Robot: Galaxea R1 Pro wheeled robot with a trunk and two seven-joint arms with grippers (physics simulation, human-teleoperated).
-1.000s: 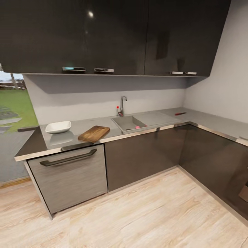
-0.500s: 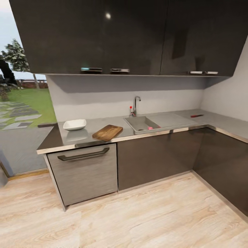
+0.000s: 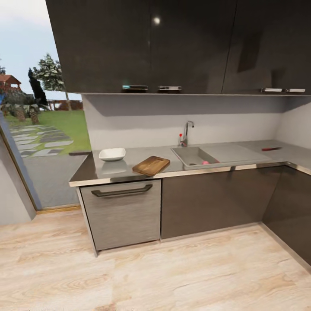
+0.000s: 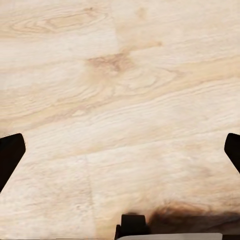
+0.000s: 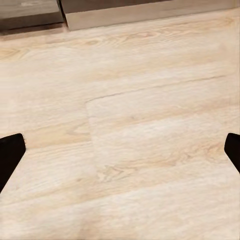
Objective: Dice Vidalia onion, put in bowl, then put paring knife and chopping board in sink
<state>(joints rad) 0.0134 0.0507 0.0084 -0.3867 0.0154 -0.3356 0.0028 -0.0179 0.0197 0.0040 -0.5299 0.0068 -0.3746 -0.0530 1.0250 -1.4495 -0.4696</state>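
Note:
Across the room, the pinkish Vidalia onion [image 3: 205,162] lies in the grey sink [image 3: 191,156], by its front wall. On the grey countertop [image 3: 134,155] to the left of the sink rests the wooden chopping board [image 3: 151,165], and further left the white bowl [image 3: 112,154]. The red-handled paring knife [image 3: 271,149] lies on the counter at the far right, past the drainboard. My left gripper [image 4: 120,150] and my right gripper [image 5: 120,150] both hang open over bare wood floor, with nothing between the fingertips.
A chrome tap [image 3: 186,131] with a red knob stands behind the sink. Dark wall cabinets [image 3: 172,43] hang above, and a grey drawer front with a handle [image 3: 122,191] sits under the bowl. An opening to a garden [image 3: 39,129] is at the left. Wood floor [image 3: 172,272] lies between me and the counter.
The whole head view has shifted to the right, so the camera has turned left and more of the garden opening shows. Nothing on the counter has moved.

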